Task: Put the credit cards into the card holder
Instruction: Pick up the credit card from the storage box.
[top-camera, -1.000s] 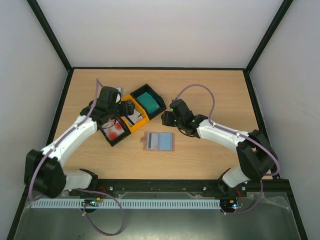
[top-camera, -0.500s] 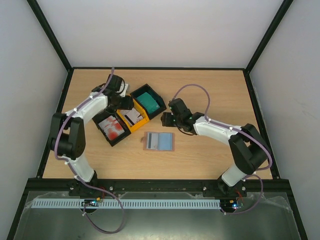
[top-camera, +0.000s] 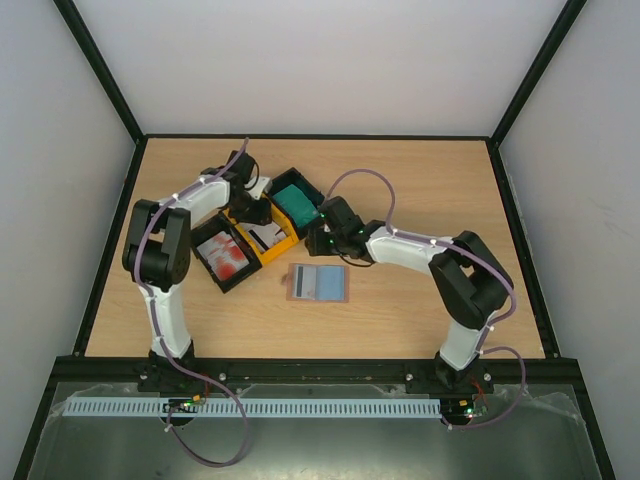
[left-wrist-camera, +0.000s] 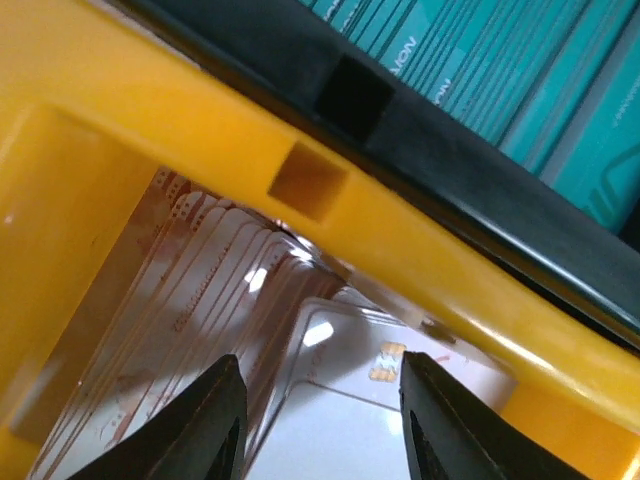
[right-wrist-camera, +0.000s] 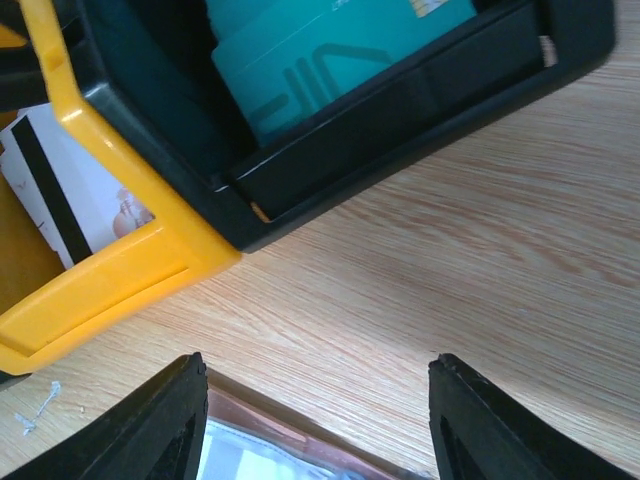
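My left gripper (left-wrist-camera: 320, 420), fingers apart, hangs inside the yellow tray (left-wrist-camera: 420, 250) over pale cards (left-wrist-camera: 330, 350). Touching that tray, a black tray (right-wrist-camera: 430, 90) holds teal cards (right-wrist-camera: 330, 50). On its opposite side, a second black tray (top-camera: 208, 265) holds red-and-white cards (top-camera: 228, 258). My right gripper (right-wrist-camera: 315, 420), spread and holding nothing, hovers beside the yellow tray, and the card holder (top-camera: 318, 283) lies open nearby.

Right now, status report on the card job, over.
Left tool open over pale cards in yellow tray. Right tool open, empty, above table beside black tray. Card holder open flat. Nothing in the way.
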